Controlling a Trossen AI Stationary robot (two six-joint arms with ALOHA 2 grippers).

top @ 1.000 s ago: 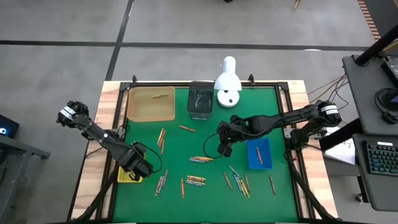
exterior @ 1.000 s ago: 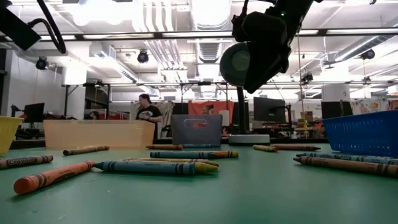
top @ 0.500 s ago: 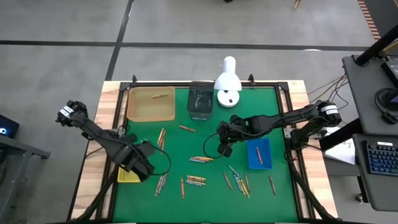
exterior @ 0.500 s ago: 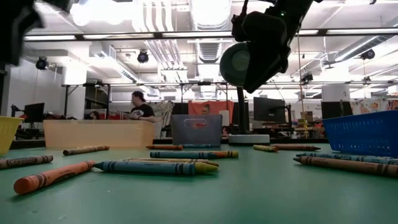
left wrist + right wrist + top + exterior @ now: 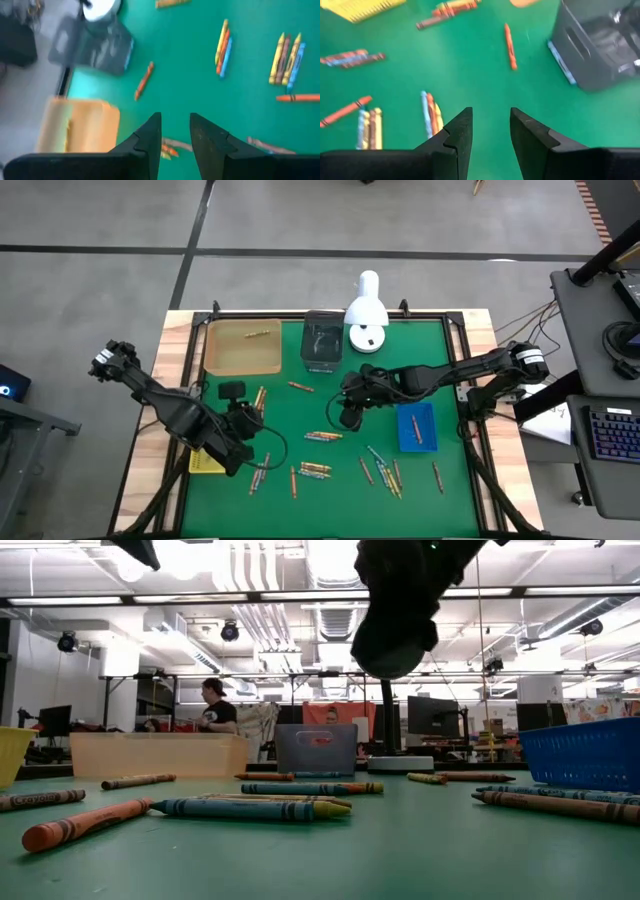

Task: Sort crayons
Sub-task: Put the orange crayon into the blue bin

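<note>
— Where the felt-green tabletop (image 5: 440, 340) is flat and matte, what lies on it?
— Thin paper-wrapped crayons (image 5: 316, 436), scattered singly and in small bunches across its middle and near side; one lies in the translucent orange tray (image 5: 242, 347).
— And the arms?
— The left gripper (image 5: 250, 418) hovers over crayons at the left, its fingers (image 5: 150, 137) slightly parted and empty. The right gripper (image 5: 347, 412) hangs mid-table beside the ribbed blue tray (image 5: 415, 426), fingers (image 5: 457, 135) likewise apart, holding nothing.
</note>
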